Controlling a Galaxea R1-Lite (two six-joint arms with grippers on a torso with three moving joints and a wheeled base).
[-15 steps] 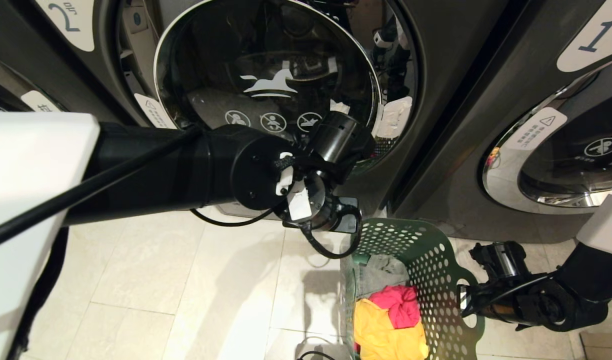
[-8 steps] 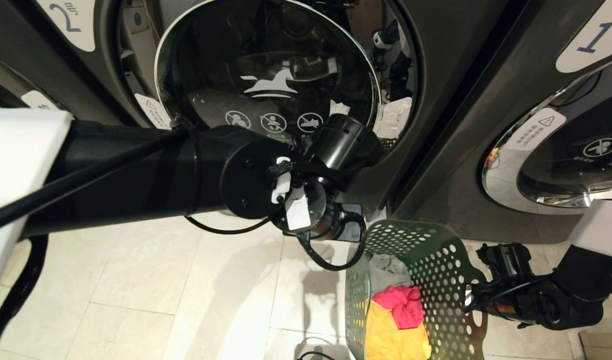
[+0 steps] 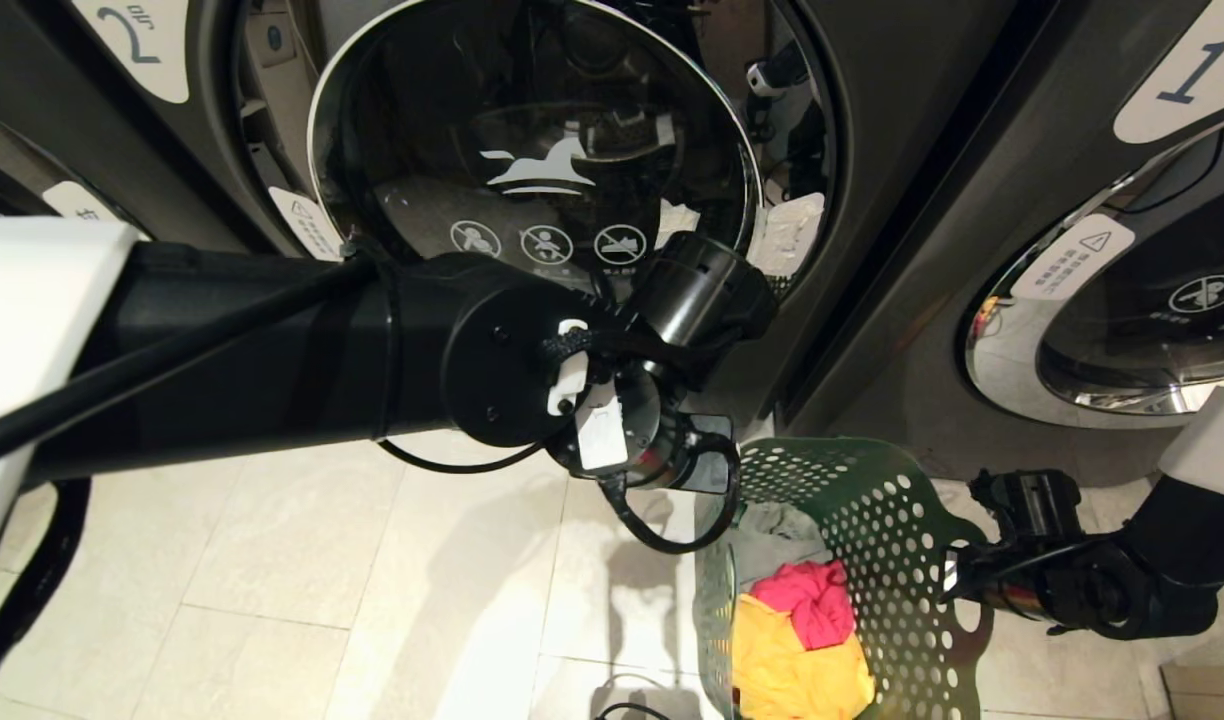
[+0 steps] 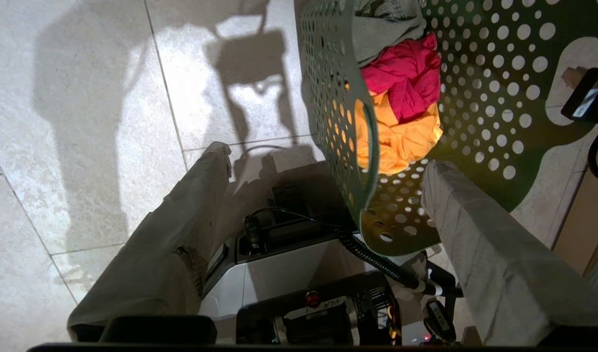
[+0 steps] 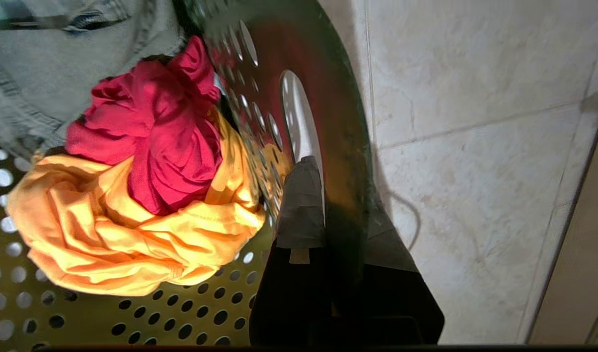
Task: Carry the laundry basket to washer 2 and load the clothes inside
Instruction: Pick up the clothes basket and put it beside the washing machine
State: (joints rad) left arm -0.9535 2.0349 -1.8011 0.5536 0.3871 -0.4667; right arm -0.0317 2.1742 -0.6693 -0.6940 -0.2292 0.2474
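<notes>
Basket (image 3: 872, 520), dark green, perforated, tilted, clothes (image 3: 802, 640) inside

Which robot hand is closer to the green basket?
Right. The right gripper is clamped on the laundry basket wall at its handle hole. The left gripper hangs open above it, high over the opposite side without touching.

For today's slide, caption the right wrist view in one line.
Right hand shut on perforated dark green plastic laundry basket's rim, beside yellow, pink-red and grey clothes.
</notes>
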